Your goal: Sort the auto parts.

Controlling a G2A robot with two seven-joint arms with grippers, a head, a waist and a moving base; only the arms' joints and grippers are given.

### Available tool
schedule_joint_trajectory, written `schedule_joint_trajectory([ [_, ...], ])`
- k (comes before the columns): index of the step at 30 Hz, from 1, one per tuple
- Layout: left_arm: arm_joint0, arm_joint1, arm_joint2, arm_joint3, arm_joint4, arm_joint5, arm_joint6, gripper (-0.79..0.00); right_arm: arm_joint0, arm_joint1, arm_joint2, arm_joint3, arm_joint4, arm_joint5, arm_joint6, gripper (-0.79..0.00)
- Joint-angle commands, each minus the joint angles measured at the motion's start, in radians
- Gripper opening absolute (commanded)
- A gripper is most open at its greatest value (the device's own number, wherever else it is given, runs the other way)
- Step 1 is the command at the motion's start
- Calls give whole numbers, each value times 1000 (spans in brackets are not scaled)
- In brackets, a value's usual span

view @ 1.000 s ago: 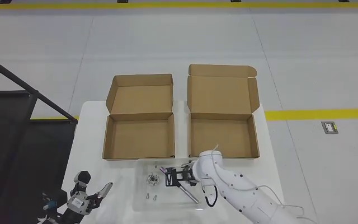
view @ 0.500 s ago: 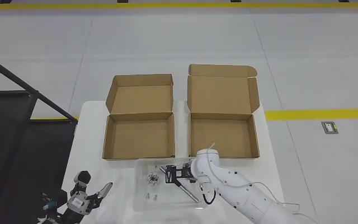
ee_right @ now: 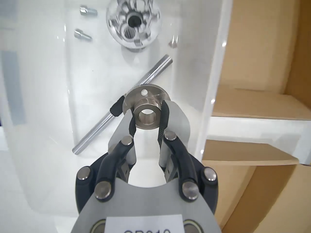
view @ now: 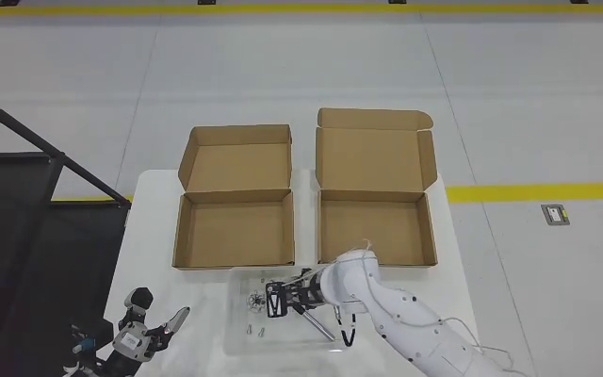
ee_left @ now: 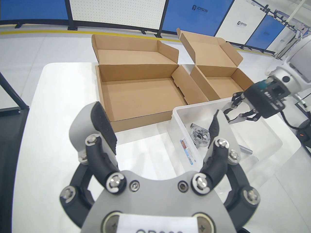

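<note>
**Bushing gripped over the bin, not yet boxed**

The grey metal flanged bushing (ee_right: 143, 96) sits in the right gripper (ee_right: 148, 120), whose jaws are clamped on the short sleeve just behind the round flange, bore facing the wrist. It hangs over the middle of the clear plastic bin (ee_right: 213, 61), which stands at the near edge of the white table (view: 151, 236). Directly under the bushing lies a long polished steel rod (ee_right: 102, 124), running diagonally across the bin floor. Whether flange and rod touch cannot be told. Toward the bin's left end rest a round machined hub (ee_right: 133, 25) with holes and 2 small bolts (ee_right: 88, 10).

Behind the bin, 2 open, empty brown cardboard boxes (view: 233, 231) stand side by side, lids folded back. The left gripper (ee_left: 155, 115) hovers at the table's near left corner, jaws apart and holding nothing.

The hold looks like the weak point. The pads bear on a smooth, narrow sleeve while the heavier flange overhangs them, so a quick swing could tilt the part or let it slip back among the others. A low lift risks the flange nudging the rod or catching the bin wall, and the light bin might slide. On the way over, the boxes' front walls could snag the part.
</note>
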Motion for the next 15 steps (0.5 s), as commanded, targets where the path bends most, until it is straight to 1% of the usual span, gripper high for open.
schedule_joint_trajectory([
  [1,0,0,0,0,0,0,0,0,-44,22,55,-105,-11,-20,-20,-785],
  [3,0,0,0,0,0,0,0,0,-88,42,116,-194,-21,-25,-60,-785],
  [6,0,0,0,0,0,0,0,0,-140,62,178,-277,-47,-20,-105,-785],
  [15,0,0,0,0,0,0,0,0,-143,61,180,-277,-45,-10,-110,-785],
])
